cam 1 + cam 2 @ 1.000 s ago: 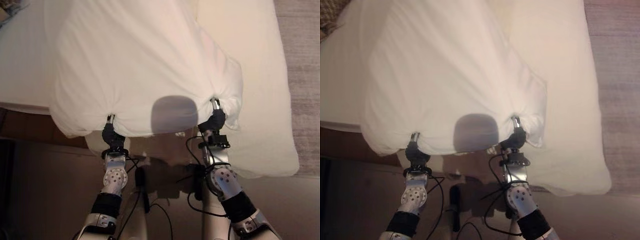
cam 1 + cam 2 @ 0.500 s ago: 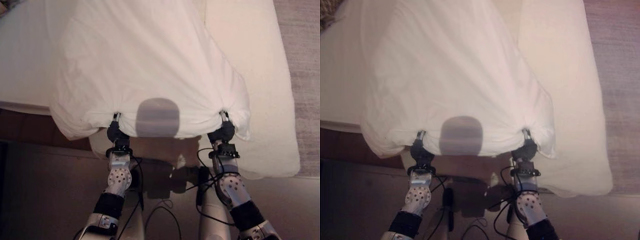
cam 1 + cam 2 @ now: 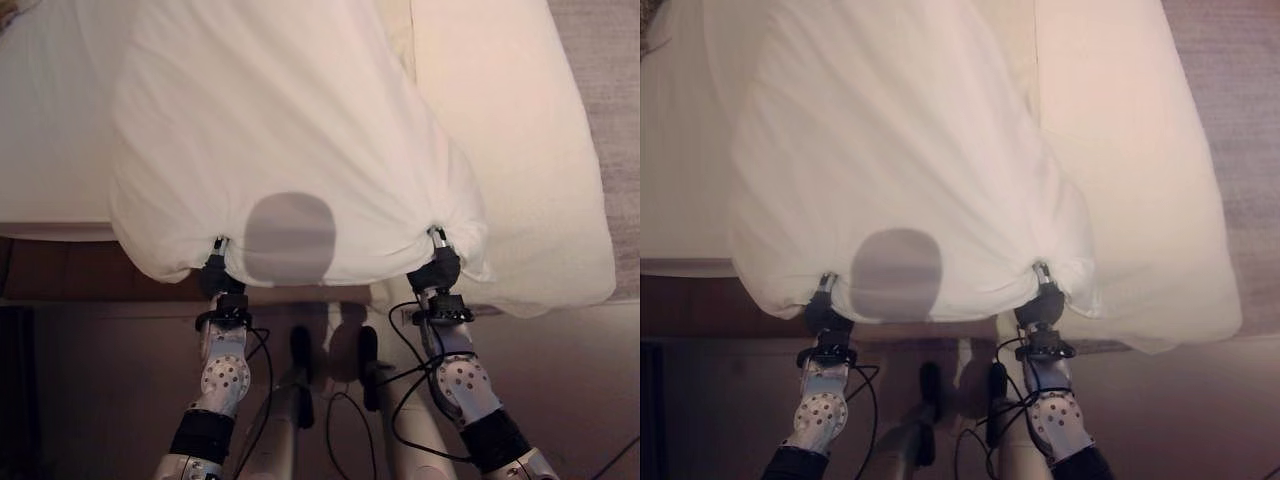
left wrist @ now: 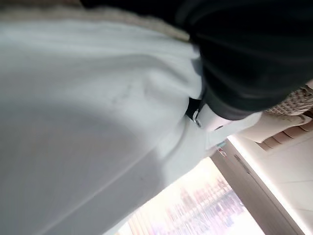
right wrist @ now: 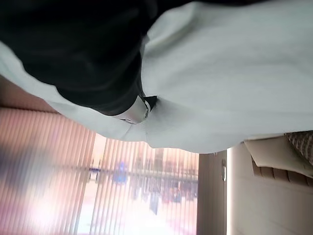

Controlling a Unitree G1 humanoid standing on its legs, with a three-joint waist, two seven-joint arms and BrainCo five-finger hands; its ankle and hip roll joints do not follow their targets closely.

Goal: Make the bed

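A white duvet (image 3: 290, 120) lies lengthwise over the bed (image 3: 520, 150), its near edge hanging past the bed's foot. My left hand (image 3: 216, 272) is shut on that edge at its left, where the cloth puckers around the fingers. My right hand (image 3: 437, 268) pinches the same edge at its right, and the cloth bunches there too. Between the two hands the edge is stretched almost straight. In the left wrist view the duvet (image 4: 88, 122) runs past the left hand's dark cover (image 4: 254, 58). The right wrist view shows the duvet (image 5: 234, 73) beside the right hand's cover (image 5: 73, 49).
A cream sheet covers the mattress on both sides of the duvet (image 3: 50, 150). The brown bed frame (image 3: 60, 275) shows below the foot edge, above a dark floor (image 3: 90, 380). A grey carpet (image 3: 620, 100) runs along the bed's right side. Window blinds (image 5: 122, 196) show in the wrist views.
The whole view has shifted, so the camera moved. Both hands keep their hold on the duvet's edge, now slightly farther apart, and the cloth between them lies flatter.
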